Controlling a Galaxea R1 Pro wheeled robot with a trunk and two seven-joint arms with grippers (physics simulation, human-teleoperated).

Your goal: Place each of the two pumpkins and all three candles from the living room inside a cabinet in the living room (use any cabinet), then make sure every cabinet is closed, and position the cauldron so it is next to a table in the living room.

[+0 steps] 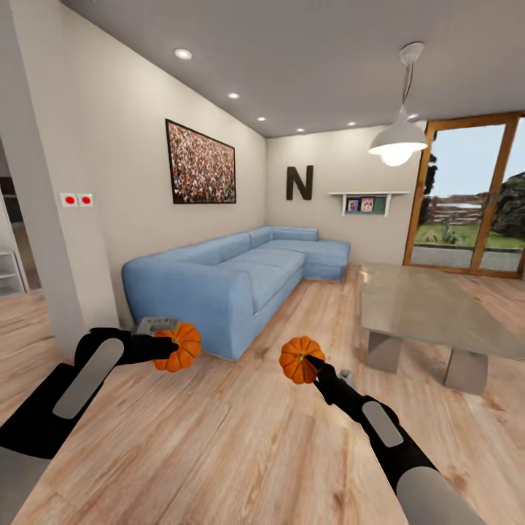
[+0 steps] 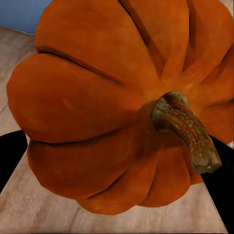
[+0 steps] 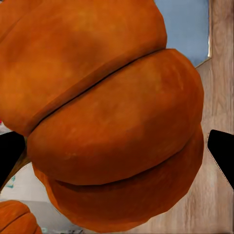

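Orange pumpkins, wall letter "N"

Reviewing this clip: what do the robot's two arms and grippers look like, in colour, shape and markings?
Both arms match: pale grey tubular sleeves nearest the camera, then matte black forearm housings, each with an elongated light-grey rounded panel on top. They narrow to slim black wrists and black grippers, left gripper, right gripper. No cables or lettering are visible. In the wrist views the fingers appear plain black.

A: What do the arms look like?
B: The left arm and right arm are matte black — each has a long rounded grey panel on top.
A: And nearer the body?
B: They turn pale grey — smooth, tube-like.
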